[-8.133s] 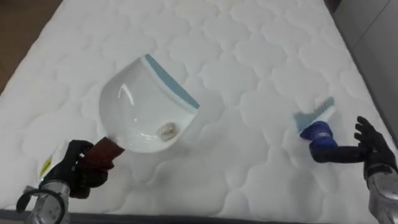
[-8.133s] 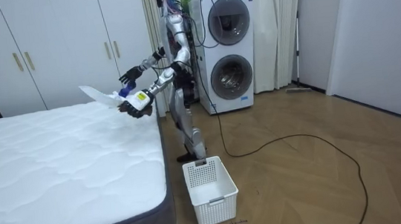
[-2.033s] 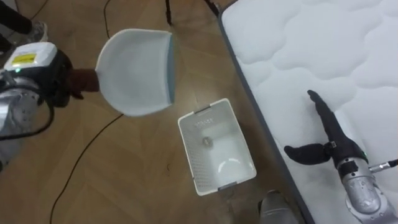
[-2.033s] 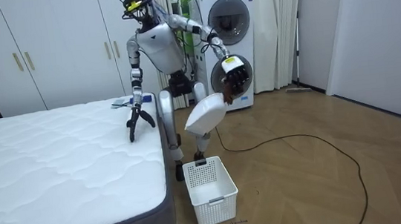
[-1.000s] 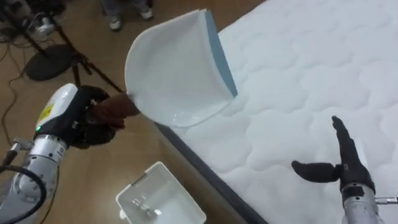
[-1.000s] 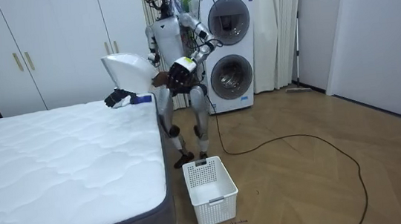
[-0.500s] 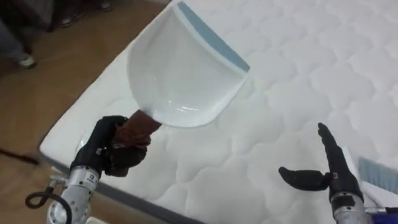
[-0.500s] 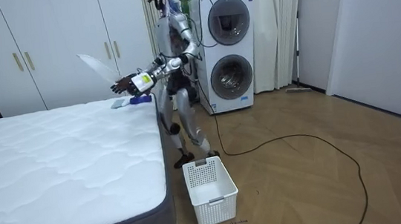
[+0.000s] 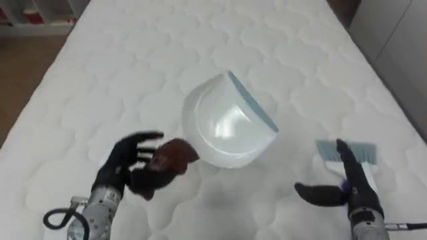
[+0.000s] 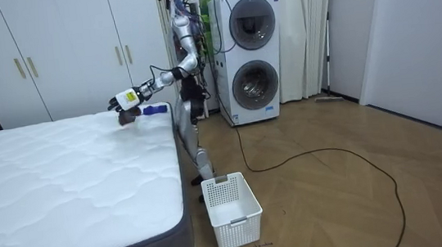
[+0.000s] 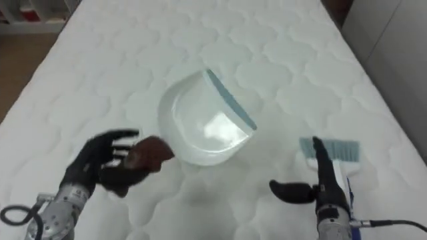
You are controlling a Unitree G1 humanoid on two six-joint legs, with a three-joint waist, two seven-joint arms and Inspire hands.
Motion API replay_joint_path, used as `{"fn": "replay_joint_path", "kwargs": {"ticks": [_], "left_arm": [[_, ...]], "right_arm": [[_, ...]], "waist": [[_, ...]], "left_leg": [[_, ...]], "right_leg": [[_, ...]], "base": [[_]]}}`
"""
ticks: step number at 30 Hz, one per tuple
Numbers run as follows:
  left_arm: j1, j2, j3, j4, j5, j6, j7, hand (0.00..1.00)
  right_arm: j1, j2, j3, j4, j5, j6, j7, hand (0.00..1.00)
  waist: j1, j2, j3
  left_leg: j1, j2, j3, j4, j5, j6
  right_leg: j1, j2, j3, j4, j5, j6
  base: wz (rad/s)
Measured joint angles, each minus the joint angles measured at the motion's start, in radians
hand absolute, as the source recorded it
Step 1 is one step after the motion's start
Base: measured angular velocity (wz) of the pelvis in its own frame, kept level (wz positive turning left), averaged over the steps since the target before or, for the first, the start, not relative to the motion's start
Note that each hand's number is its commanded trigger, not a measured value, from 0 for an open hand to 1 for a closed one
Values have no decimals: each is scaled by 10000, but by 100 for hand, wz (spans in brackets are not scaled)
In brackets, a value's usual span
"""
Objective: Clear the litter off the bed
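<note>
Your left hand [image 9: 127, 170], fingers spread apart, lies at the brown handle [image 9: 176, 152] of the white dustpan [image 9: 227, 127], still above the mattress [image 9: 100, 67]. Your right hand [image 9: 353, 187], fingers straight, overlaps the blue-bristled brush [image 9: 363, 151], near right.

Dustpan [image 9: 230, 128] is still above the bed [image 9: 120, 60], left hand [image 9: 129, 170] splayed beside it

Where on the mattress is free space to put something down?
Free: the far mattress beyond the dustpan, and the left side past the left hand. Crowded: the near part, with the dustpan between both hands and the brush by the right hand.
</note>
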Motion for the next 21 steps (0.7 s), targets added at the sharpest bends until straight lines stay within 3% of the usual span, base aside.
{"fn": "replay_joint_path", "kwargs": {"ticks": [4,8,13,19,21], "left_arm": [[-440,-8,149,-5,-14,-7,131,0],[-585,-69,245,-67,24,-34,204,0],[-639,-201,227,-101,102,-33,232,0],[-604,-206,216,-99,102,-33,462,0],[-456,-208,223,-83,91,-32,735,0]], "right_arm": [[-242,47,-60,-156,49,88,96,0],[-335,241,-60,-418,1,83,133,0],[-316,311,-61,-367,20,293,138,0],[-312,309,-139,-350,18,293,119,0],[-160,308,-203,-314,27,292,-7,0]], "waist": [[15,126,4],[186,114,0],[-50,71,9],[-31,-9,-4],[-12,-79,-62]], "left_leg": [[35,-63,429,10,-197,87],[336,-88,832,-18,-363,80],[435,-97,737,-50,-372,87],[577,-49,681,-377,-366,90],[607,-13,638,-460,-365,90]], "right_leg": [[-341,4,263,503,-304,78],[-396,-37,75,619,-404,77],[-205,-21,128,308,-349,92],[-39,25,56,-87,-205,103],[52,48,18,-275,-148,88]], "base": [[-33],[-52],[-11],[1],[4]]}}
